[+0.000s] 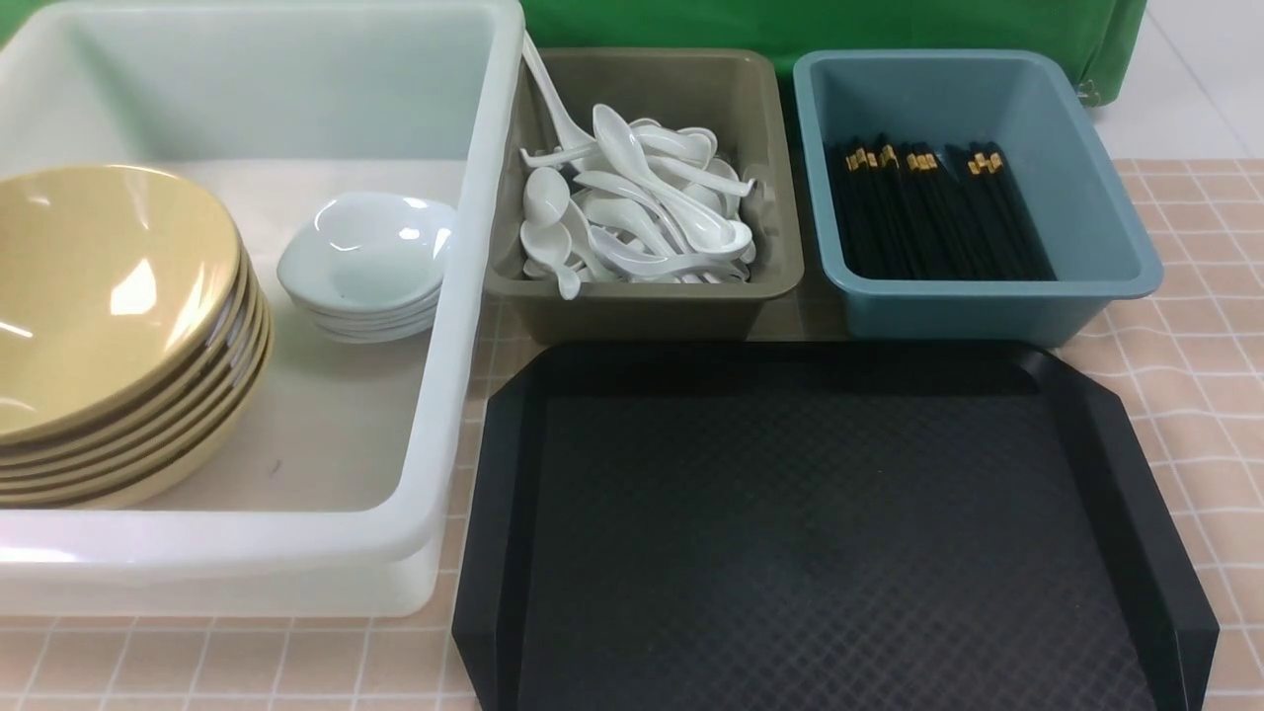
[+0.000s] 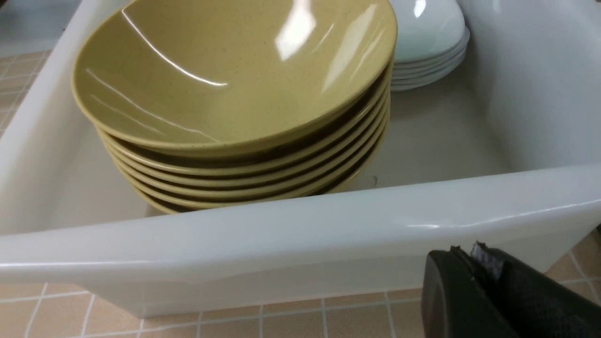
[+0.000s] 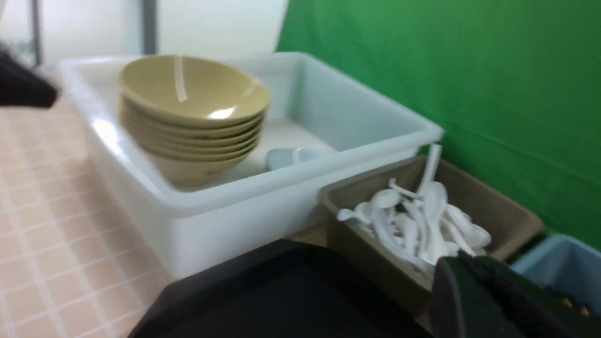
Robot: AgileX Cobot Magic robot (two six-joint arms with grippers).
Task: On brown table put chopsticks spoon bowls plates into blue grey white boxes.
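Hands, left (image 2: 474, 263) and right (image 3: 474, 277), both clenched on nothing, left just outside white tub (image 1: 464, 326). Inside tub: stacked bowls (image 1: 109, 326), plates (image 1: 365, 262) beside them. Beyond tub: spoons (image 1: 632, 212) in grey bin (image 1: 642, 296), chopsticks (image 1: 933, 212) in blue bin (image 1: 987, 306).

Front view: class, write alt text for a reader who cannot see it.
A bare black tray sits beside three filled bins on a checked table: a white tub with stacked yellow bowls and white plates, an olive bin of spoons, and a blue bin of chopsticks.
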